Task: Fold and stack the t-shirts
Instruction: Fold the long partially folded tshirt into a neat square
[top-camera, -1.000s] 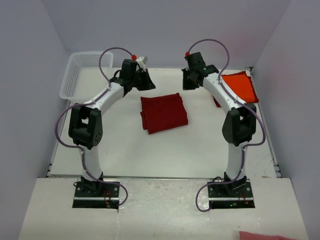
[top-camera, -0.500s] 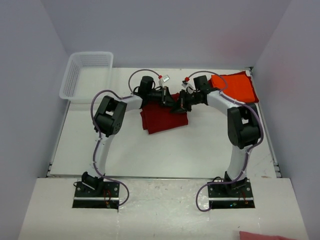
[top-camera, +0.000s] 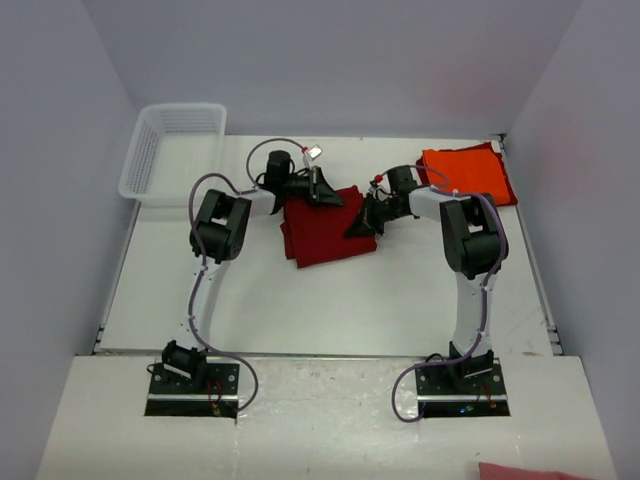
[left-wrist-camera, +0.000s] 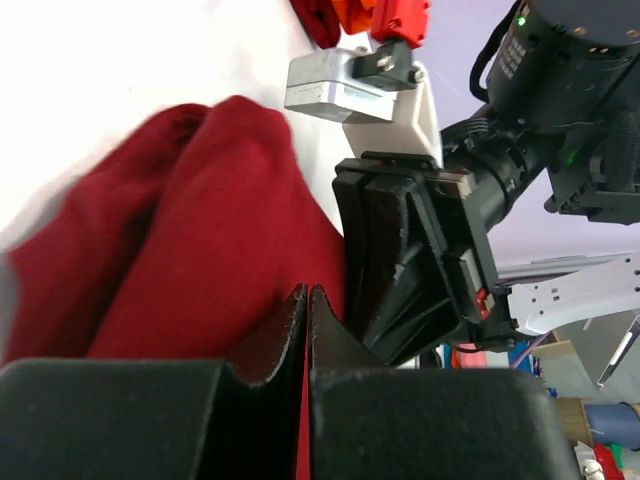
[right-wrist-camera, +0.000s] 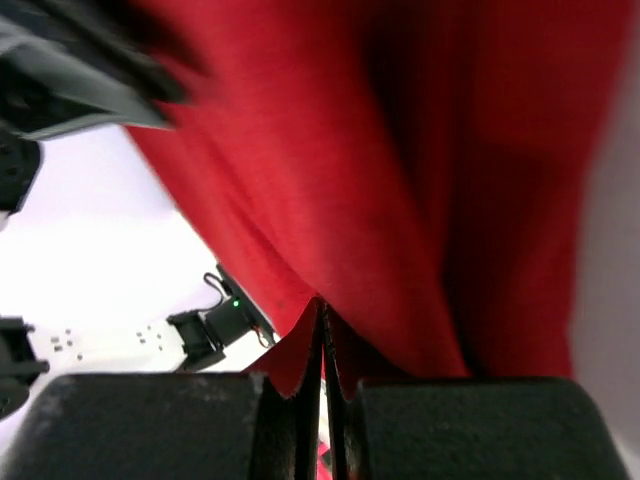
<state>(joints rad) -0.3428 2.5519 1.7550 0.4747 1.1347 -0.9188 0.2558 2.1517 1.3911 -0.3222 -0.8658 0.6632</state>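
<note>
Red shirt (top-camera: 322, 238) folded to a rough square, flat on table (top-camera: 300, 300), about mid-width, in the far half. Left claw (top-camera: 334, 197) down on its far edge, coming in from the left. Right claw (top-camera: 360, 226) down on its right edge, coming in from the right. Claws near each other, shirt's far-right corner between them. Left wrist view: left claw (left-wrist-camera: 307, 298) fully closed, tips meeting in a point against the cloth. Red shirt (left-wrist-camera: 200, 220) bunched in two soft humps just ahead and left of the tips, thin red sliver showing between the fingers lower down, but no cloth pinched. Right claw (left-wrist-camera: 420, 255) just beside on the right in that view, up against the same cloth. Right wrist view: right claw (right-wrist-camera: 321, 308) closed tight too, tips pressed into red shirt (right-wrist-camera: 400, 150), cloth filling most of the frame but not nipped at the tips. Orange shirt (top-camera: 470, 172) flat at the table's far-right corner, just behind the right forearm, apart from red shirt, in neither claw. Basket (top-camera: 150, 150) at the far-left corner, well apart from both shirts.
</note>
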